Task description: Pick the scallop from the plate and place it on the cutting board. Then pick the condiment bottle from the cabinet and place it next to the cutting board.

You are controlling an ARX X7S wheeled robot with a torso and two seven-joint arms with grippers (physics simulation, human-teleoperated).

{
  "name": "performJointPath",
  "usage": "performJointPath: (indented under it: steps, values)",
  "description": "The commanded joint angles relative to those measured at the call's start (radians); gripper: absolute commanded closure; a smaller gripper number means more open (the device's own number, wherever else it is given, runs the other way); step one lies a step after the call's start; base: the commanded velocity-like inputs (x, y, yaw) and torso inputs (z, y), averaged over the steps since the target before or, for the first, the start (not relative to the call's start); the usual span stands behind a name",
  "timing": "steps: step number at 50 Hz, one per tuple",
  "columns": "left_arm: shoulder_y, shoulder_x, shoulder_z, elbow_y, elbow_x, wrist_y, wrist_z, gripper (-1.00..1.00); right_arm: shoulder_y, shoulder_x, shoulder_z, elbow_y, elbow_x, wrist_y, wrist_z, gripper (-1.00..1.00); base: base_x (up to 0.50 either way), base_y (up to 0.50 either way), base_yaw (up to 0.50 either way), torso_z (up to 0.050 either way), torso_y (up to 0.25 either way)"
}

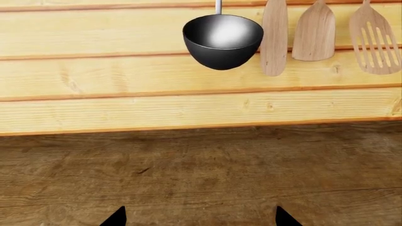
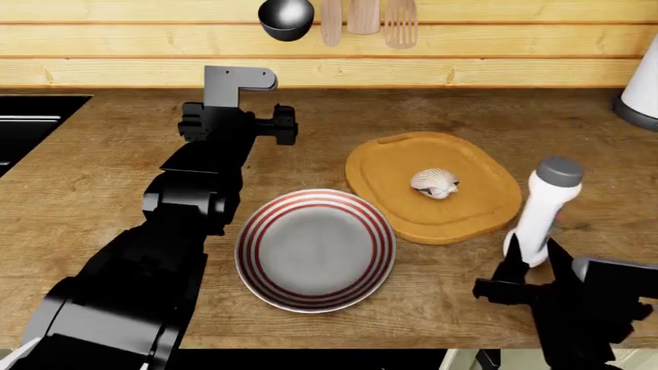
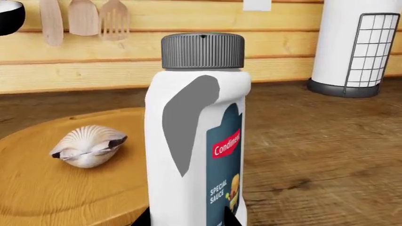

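Note:
The scallop (image 2: 435, 183) (image 3: 88, 146) lies on the orange-tan cutting board (image 2: 411, 212) (image 3: 37, 188). In front of the board, toward its left, sits the red-striped plate (image 2: 254, 235), which holds nothing. The white condiment bottle (image 2: 545, 204) (image 3: 195, 132) with a grey cap stands upright just right of the board. My right gripper (image 2: 535, 258) (image 3: 186, 219) is shut on its base, one finger on each side. My left gripper (image 1: 201, 219) is open and holds nothing. It hovers over bare counter near the back wall, facing the wooden planks.
A black ladle (image 2: 285, 17) (image 1: 223, 40) and wooden utensils (image 2: 362, 19) (image 1: 314, 33) hang on the back wall. A white roll in a black wire holder (image 2: 642, 85) (image 3: 355, 47) stands at the far right. A dark sink (image 2: 31, 123) lies at the left edge.

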State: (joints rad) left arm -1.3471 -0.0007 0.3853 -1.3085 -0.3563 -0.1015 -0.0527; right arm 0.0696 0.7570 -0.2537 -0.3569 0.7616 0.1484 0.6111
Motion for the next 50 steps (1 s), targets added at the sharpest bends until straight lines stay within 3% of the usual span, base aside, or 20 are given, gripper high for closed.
performJointPath:
  steps: [1,20,21,41,50]
  values:
    - [0.003,0.000,-0.005,0.000,0.007,0.001,0.002,-1.00,0.020,-0.031,-0.030,0.047,-0.022,0.003,-0.028,1.00,0.00,0.00,0.00,0.000,0.000]
    - [0.000,0.000,0.000,0.000,0.000,0.000,-0.002,-1.00,0.012,-0.057,-0.060,0.117,-0.036,0.002,-0.056,1.00,0.00,0.00,0.00,0.000,0.000]
    - [-0.001,0.000,0.001,0.000,-0.001,0.000,-0.002,-1.00,0.010,-0.056,-0.060,0.115,-0.037,0.003,-0.054,-1.00,0.00,0.00,0.00,0.000,0.000]
    - [0.000,0.000,0.012,0.000,-0.006,0.003,-0.004,-1.00,-0.013,-0.059,-0.058,0.125,-0.043,-0.025,-0.070,-1.00,0.00,0.00,0.00,0.000,0.000]
    - [0.000,0.000,0.014,0.000,-0.005,0.002,-0.004,-1.00,-0.124,0.023,-0.011,-0.073,-0.019,-0.053,-0.027,-1.00,0.00,0.00,0.00,0.000,0.000]
